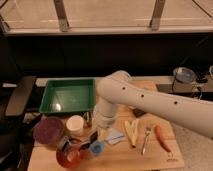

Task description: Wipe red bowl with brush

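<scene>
Red bowl: the red bowl (68, 159) sits rim up at the front-left corner of the wooden table (150, 159), close to the front edge.
Brush: I see a slim dark shape (70, 145) over the bowl's rim and take it to be the brush. I cannot tell its bristle head from its handle.
Gripper: the gripper (84, 142) hangs well above the table, to the right of the bowl. Its fingers are closed, and I judge they are clamped on the brush.
Key relation: the bowl lies below the gripper and a little toward the table's left edge. The brush's long axis seems to slant from the gripper down and left into the bowl. I cannot tell whether the tip touches the bowl.
Arm: my one white arm (150, 102) comes in from the right edge, crosses the middle of the table and bends down toward the front-left corner.
Nearest neighbours: a small blue cup (97, 148) stands just beside the bowl on its right and close to the gripper. A white cup (75, 125) stands behind the bowl. A dark purple bowl (48, 131) sits near the left edge.
Further out: a green tray (67, 95) fills the back-left corner. A blue cloth (116, 135), a pale yellow item (131, 132), a silver fork (146, 138) and an orange carrot-shaped item (162, 138) lie toward the front-right.
Next move, my judgement: sweep the brush inside the bowl in small strokes and keep it clear of the blue cup.
</scene>
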